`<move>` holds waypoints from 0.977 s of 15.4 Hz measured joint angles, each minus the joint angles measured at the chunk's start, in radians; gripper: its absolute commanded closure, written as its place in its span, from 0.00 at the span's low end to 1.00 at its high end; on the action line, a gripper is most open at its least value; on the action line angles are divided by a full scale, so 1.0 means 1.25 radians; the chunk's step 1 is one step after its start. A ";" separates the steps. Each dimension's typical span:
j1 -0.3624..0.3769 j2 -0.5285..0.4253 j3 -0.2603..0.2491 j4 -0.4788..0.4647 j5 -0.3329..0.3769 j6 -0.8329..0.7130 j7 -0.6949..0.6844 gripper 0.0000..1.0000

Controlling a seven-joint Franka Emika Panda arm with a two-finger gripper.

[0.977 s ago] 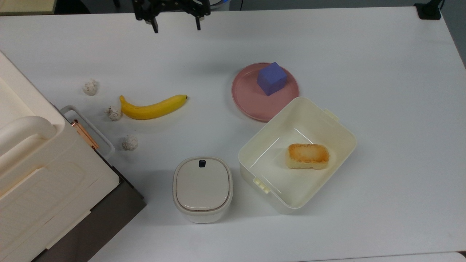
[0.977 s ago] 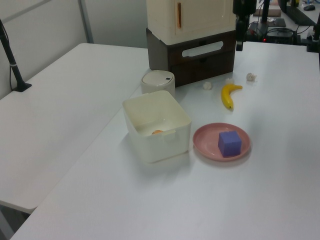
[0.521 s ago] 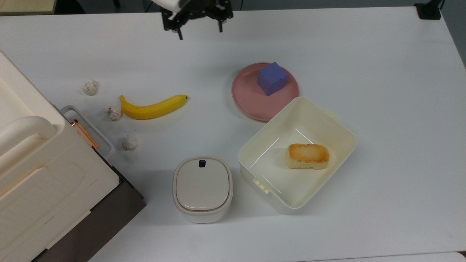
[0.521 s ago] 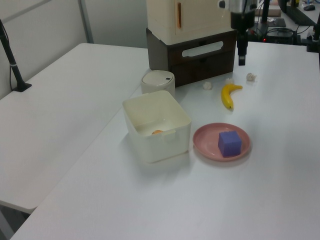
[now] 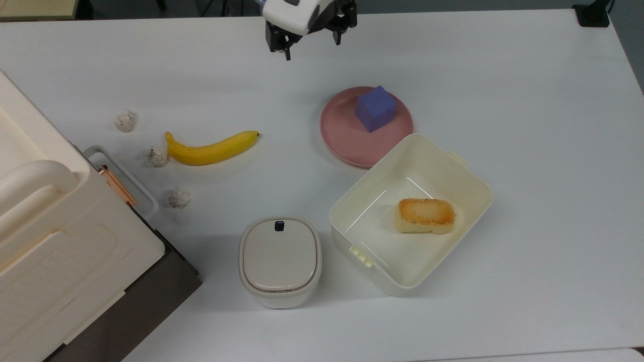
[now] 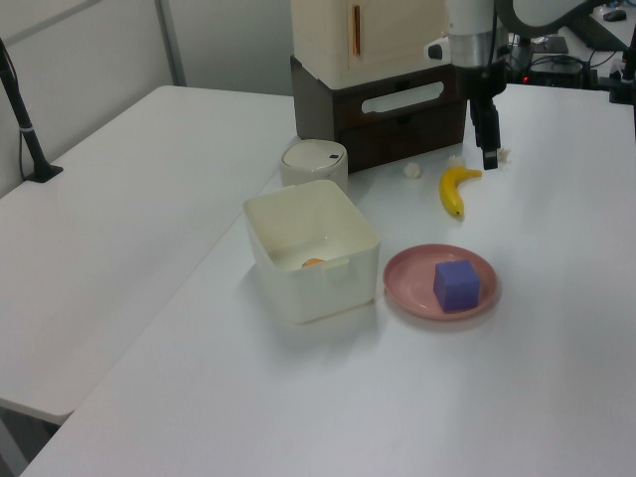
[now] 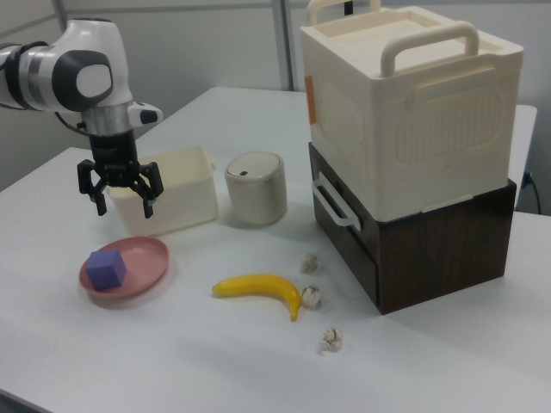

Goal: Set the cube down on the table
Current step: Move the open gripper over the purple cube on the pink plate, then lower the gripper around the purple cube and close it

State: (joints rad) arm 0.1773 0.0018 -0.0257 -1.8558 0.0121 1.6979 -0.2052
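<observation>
Gripper (image 5: 311, 47) has shifted right along the top view's upper edge since a second ago, fingers spread, carrying nothing. Near to far in the top view: lidded pot (image 5: 279, 261), cream bin (image 5: 468, 173) with bread block (image 5: 425, 215), then cube (image 5: 375, 108) sitting on the pink plate (image 5: 342, 136), upper centre. Cube looks rigid, light, matte, probably grippy; pinch two opposite flat faces, then set it on bare table (image 5: 528, 90).

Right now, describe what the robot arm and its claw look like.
The arm is glossy white with rounded segments, grey-black bands at the joints and a dark round cap on the side of one joint. Its wrist narrows to a dark collar. The claw is matte black: a wide bracket with two thin straight fingers.
</observation>
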 measured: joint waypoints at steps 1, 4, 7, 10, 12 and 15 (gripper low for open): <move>0.003 0.001 0.000 -0.004 0.000 0.000 -0.001 0.00; 0.021 0.007 0.000 -0.014 0.000 0.002 -0.007 0.00; 0.040 0.014 0.000 -0.029 0.000 0.042 -0.007 0.00; 0.058 0.030 0.000 -0.055 0.000 0.089 -0.005 0.00; 0.067 0.047 0.000 -0.058 0.000 0.102 -0.005 0.00; 0.092 0.066 0.000 -0.059 0.000 0.103 -0.003 0.00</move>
State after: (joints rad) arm 0.2922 0.0838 -0.0261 -1.9298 0.0120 1.8262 -0.2085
